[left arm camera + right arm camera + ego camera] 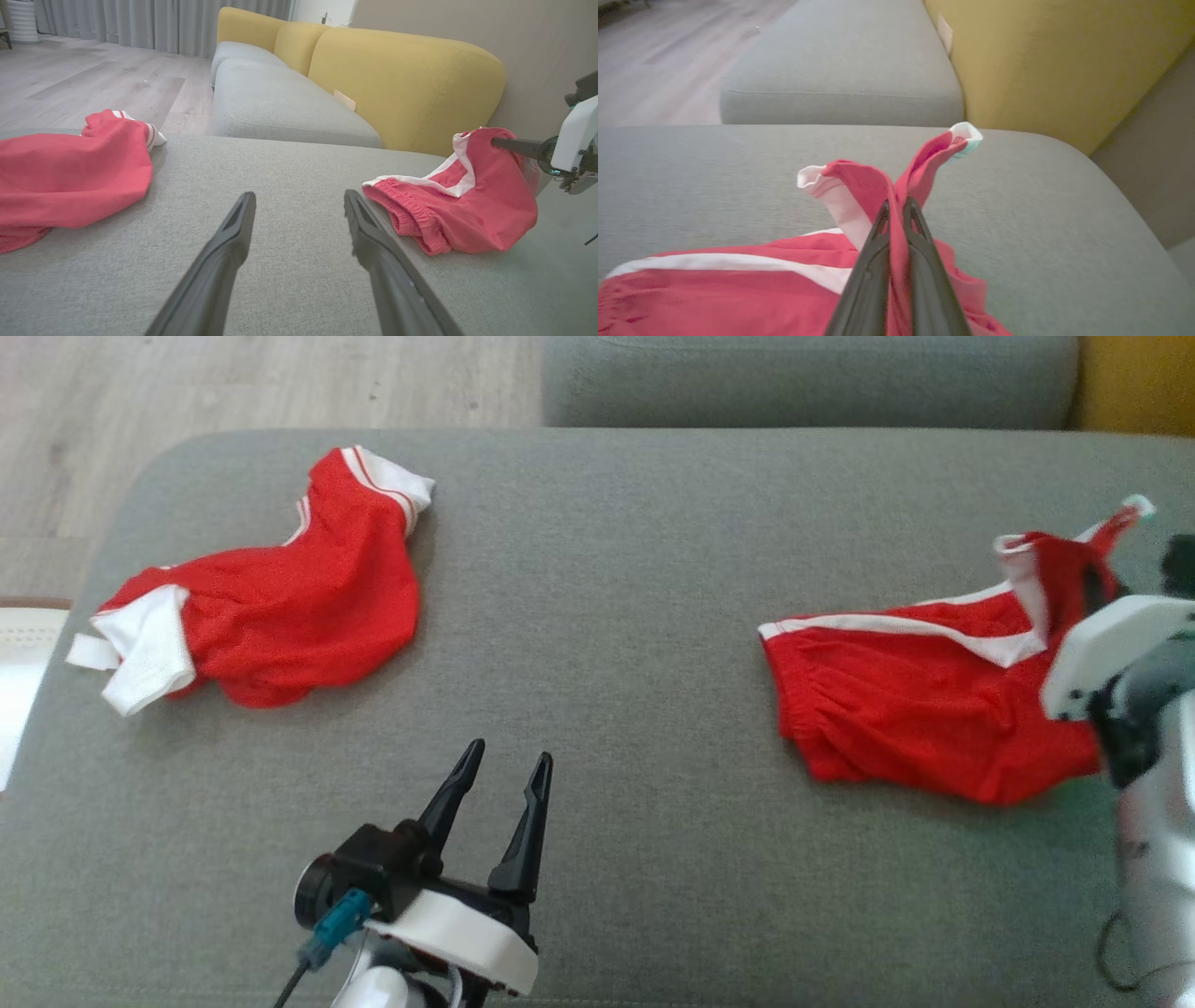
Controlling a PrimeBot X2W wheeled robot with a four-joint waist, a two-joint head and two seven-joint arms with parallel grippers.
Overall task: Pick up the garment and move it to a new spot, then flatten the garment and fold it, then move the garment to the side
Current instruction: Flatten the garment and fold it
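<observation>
Red shorts [924,719] with white trim lie crumpled at the right end of a grey cushion [607,616]. One corner is drawn up off the seat by the right gripper [896,207], whose jaws are pinched tight on a fold of the red cloth. The waistband and most of the fabric rest on the cushion, so this looks like a fold under way. The hold appears to take in only a thin ridge of cloth near the edge. Carrying the held end over toward the waistband and releasing it there would probably serve best, checking that the cloth does not slide out on the way. The held end should rise clear before it is carried over, or the waistband may drag and bunch. The bare middle of the cushion lies free, within reach of both arms. There the left gripper [513,754] hovers low over the seat with its jaws spread wide and nothing between them. A second garment [299,607], also red and white, lies heaped well apart at the left end and is best avoided. Beyond are a yellow backrest [406,79] and a pale wood floor [233,383].
</observation>
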